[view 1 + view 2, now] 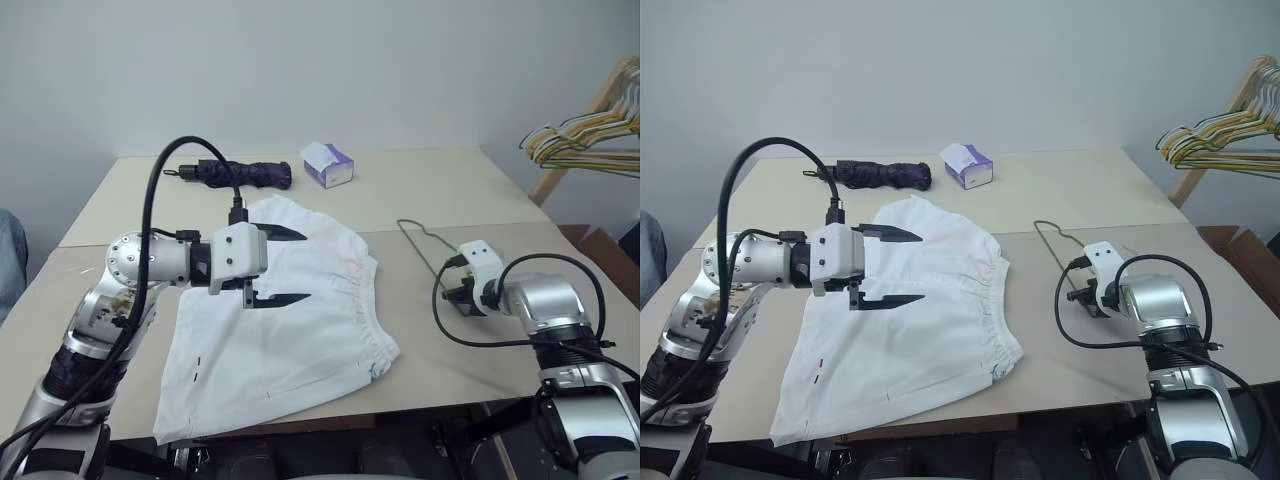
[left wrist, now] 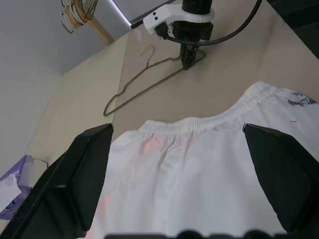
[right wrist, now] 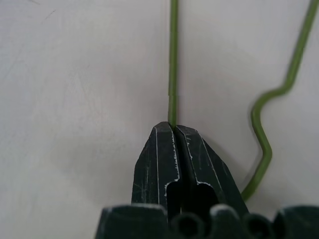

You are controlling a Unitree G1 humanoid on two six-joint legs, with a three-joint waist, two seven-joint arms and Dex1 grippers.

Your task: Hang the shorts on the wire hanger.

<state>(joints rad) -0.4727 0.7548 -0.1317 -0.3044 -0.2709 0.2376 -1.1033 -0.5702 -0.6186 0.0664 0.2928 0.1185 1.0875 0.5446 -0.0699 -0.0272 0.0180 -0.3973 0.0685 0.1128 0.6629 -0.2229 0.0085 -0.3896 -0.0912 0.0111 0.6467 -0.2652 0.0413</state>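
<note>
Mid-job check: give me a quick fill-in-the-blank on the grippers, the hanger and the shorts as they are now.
1. The right gripper is shut on the ____.
2. The left gripper hovers, jaws ____, over the shorts.
3. The shorts lie flat on the ____.
4. The wire hanger lies beside the shorts' elastic ____.

Missing words: wire hanger; open; table; waistband

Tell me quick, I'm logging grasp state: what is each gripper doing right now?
Left gripper: open, holding nothing, above the shorts.
Right gripper: closed on the wire hanger, which lies on the table.
</note>
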